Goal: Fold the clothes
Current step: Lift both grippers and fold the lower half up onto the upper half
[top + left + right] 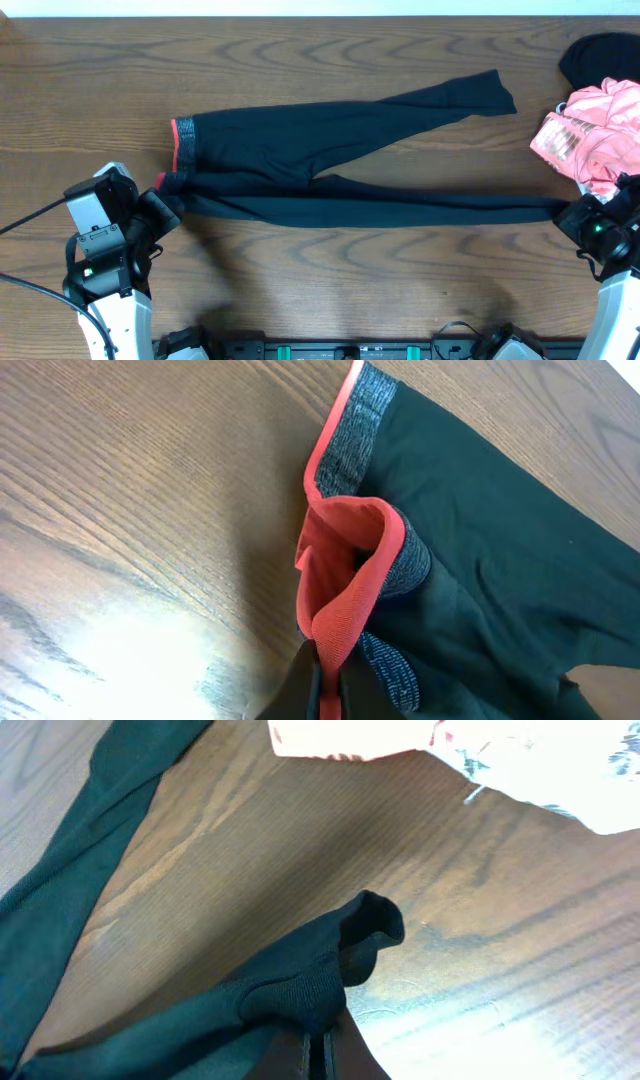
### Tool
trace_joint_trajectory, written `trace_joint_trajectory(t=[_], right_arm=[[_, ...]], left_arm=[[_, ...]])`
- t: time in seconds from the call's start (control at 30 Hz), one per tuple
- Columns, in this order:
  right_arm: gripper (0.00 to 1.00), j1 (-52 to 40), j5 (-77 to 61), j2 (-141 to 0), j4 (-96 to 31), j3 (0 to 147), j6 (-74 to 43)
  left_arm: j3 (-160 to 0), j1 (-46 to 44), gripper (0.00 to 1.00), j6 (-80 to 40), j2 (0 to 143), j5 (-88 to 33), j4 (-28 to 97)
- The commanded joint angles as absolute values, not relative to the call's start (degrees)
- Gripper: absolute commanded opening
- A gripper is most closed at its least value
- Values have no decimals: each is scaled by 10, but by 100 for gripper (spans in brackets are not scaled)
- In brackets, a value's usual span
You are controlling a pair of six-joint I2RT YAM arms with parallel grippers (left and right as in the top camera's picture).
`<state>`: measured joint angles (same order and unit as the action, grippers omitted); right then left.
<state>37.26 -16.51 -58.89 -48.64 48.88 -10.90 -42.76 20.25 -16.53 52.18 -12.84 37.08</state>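
The clothes are black leggings [330, 160] spread across the wooden table, waistband to the left, two legs running right. The grey-speckled waistband [350, 440] has a coral-red edge. My left gripper [168, 205] is shut on the near corner of that waistband; the red edge [345, 600] is bunched up between its fingers [300, 685]. My right gripper [580, 212] is shut on the ankle end of the near leg [310, 985], whose cuff curls up just above the jaws. The far leg [440, 100] lies flat, angled up to the right.
A pink ruffled garment [590, 135] and a black item [600, 55] lie at the right edge of the table, close to my right arm. A white floral cloth [520, 760] shows at the top of the right wrist view.
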Motion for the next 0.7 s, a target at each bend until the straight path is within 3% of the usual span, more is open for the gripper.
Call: trace_joint_trajectory(t=[0.0,0.37,0.67], right_arm=[[1,377,-129,-576,-490,497,-127],[1,383,-103,-573,-502,530,-162],[1,383,-97,-573,-504,534,-167]], left_arm=[[-428,208,6,-167,519,-108,370],[-454,208,6,-205,503,8,410],[-455,223,6,-220,503,12,382]])
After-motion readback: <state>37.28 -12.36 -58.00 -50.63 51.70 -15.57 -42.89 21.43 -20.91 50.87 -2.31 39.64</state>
